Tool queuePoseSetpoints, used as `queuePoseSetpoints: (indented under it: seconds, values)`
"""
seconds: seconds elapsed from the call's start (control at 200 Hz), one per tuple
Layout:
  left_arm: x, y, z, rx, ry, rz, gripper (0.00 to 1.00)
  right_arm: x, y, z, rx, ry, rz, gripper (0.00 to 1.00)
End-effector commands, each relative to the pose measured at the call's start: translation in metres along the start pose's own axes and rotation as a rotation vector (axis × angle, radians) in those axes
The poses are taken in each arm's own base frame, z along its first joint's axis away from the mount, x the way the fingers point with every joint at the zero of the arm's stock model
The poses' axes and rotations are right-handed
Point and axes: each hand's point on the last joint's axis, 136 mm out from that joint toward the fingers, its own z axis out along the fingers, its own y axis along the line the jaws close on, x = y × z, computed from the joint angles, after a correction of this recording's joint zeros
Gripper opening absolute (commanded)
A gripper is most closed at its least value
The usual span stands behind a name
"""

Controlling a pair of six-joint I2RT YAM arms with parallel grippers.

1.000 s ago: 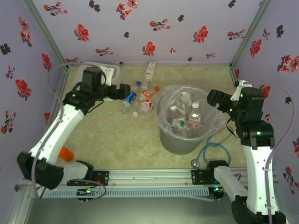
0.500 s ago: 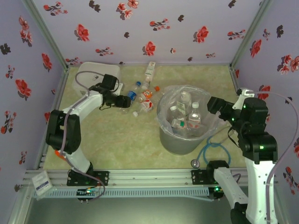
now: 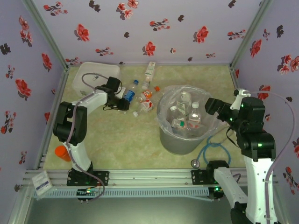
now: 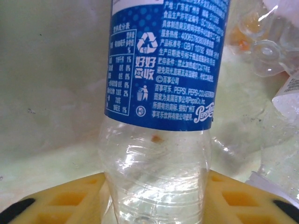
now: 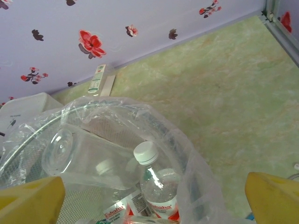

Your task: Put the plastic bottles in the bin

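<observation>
Several small clear bottles (image 3: 146, 100) lie in a cluster on the table left of the bin, and a white carton lies at the back wall (image 3: 149, 71). My left gripper (image 3: 122, 101) is low on the table, shut on the clear base of a blue-labelled bottle (image 4: 163, 70), with a yellow pad pressed on each side. The grey bin (image 3: 183, 139), lined with a crinkly clear bag (image 5: 117, 105), holds several bottles, including a white-capped one (image 5: 159, 186). My right gripper (image 5: 152, 198) hangs open over the bin's right rim with nothing between its fingers (image 5: 30, 200).
A flat white lidded container (image 3: 93, 72) stands at the back left, just behind the left arm. A blue hose (image 3: 212, 148) curls on the table to the right of the bin. An orange item (image 3: 62, 152) lies beside the left arm's base.
The left arm has folded down low and now reaches flat along the table, its gripper staying at the blue-labelled bottle. The right gripper has edged slightly toward the bin.
</observation>
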Motion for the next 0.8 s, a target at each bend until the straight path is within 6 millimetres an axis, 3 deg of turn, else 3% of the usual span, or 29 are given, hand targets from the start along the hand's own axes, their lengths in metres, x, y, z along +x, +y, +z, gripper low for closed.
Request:
queuePoseSetpoints:
  seconds: [0.0,0.12,0.35,0.535,0.71,0.795]
  values:
    - [-0.004,-0.005,-0.024,0.007,-0.057,0.023,0.40,-0.008,0.014,-0.005,-0.071,-0.030,-0.002,0.99]
    - [-0.008,-0.011,-0.055,0.021,-0.133,0.016,0.38,-0.016,0.027,-0.007,-0.132,-0.041,-0.017,0.99]
    - [-0.001,-0.036,-0.143,0.095,-0.344,-0.003,0.32,-0.040,0.069,-0.010,-0.329,-0.043,-0.019,0.96]
    - [0.027,-0.075,-0.215,0.234,-0.538,0.000,0.25,-0.067,0.136,-0.011,-0.584,-0.057,-0.015,0.89]
    - [0.056,-0.121,-0.245,0.380,-0.585,0.080,0.20,-0.052,0.229,0.004,-0.719,0.025,-0.215,0.90]
    - [0.064,-0.141,-0.253,0.433,-0.593,0.134,0.18,-0.047,0.260,0.017,-0.748,0.038,-0.268,0.94]
